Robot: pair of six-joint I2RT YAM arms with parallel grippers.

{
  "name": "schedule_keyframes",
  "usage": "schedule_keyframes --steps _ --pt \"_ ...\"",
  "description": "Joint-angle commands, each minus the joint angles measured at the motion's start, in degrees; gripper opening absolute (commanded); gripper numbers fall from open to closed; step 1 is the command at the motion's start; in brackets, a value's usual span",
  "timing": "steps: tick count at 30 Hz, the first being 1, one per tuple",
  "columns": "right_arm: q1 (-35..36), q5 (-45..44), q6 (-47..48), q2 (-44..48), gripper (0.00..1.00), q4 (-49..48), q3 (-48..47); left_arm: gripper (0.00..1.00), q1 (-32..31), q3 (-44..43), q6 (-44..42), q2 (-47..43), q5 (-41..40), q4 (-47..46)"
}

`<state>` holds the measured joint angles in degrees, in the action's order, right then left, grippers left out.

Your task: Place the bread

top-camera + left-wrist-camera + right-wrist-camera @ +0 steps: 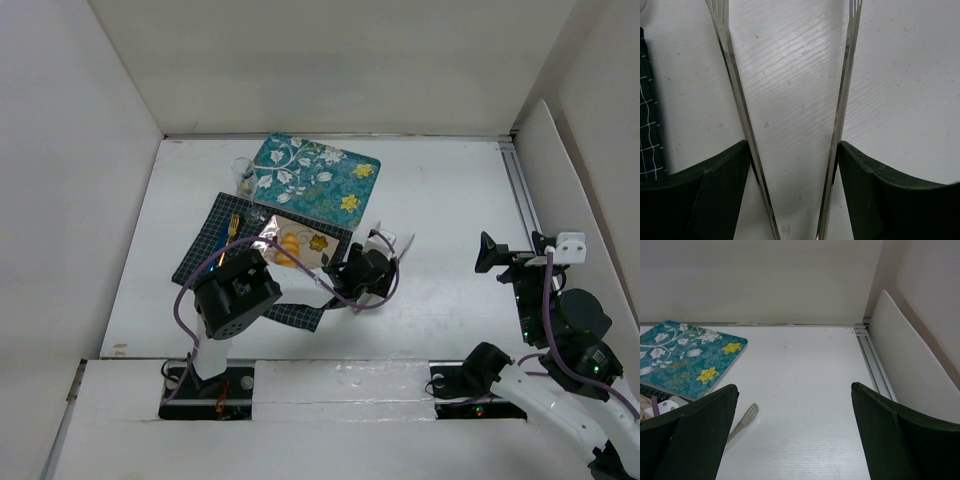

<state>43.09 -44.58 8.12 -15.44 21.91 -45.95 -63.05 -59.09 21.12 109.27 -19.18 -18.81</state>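
Ahead of the right gripper (794, 390) the white table (805, 370) lies bare right up to the back wall (765, 280), and nothing sits between its wide-spread fingers. On its right a metal rail (871, 360) and a leaning white board (905, 360) shut that side off. Ahead and to its left lies the flat teal floral mat (685, 352), with one slotted tip of the tongs (746, 417) poking in just beyond its left finger. The left gripper (792, 150) clasps those tongs, their two arms splayed forward over bare table. The dark checked mat (650, 125) edges in on its left. Between the two grippers the table is open.
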Motion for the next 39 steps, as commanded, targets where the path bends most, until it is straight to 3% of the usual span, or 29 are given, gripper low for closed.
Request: schedule_keyframes --steps 1,10,15,20,39 --pt "-0.4 -0.3 0.1 0.2 1.00 -1.3 -0.3 0.65 -0.4 1.3 2.0 0.1 0.3 -3.7" --pt "-0.4 -0.2 0.1 0.2 1.00 -1.2 -0.4 0.68 -0.4 1.3 1.9 0.2 -0.1 -3.4" --pt "-0.4 -0.9 -0.2 0.1 1.00 -1.0 -0.4 0.76 -1.6 -1.5 1.6 -0.4 -3.8 0.4" --pt "-0.4 -1.0 -0.3 0.0 1.00 -1.0 -0.5 0.96 -1.6 -2.8 1.8 -1.5 -4.3 3.2" --pt "-0.4 -1.2 -0.9 -0.9 1.00 -0.3 -0.9 0.99 -3.8 -10.0 0.1 -9.5 -8.3 15.3"
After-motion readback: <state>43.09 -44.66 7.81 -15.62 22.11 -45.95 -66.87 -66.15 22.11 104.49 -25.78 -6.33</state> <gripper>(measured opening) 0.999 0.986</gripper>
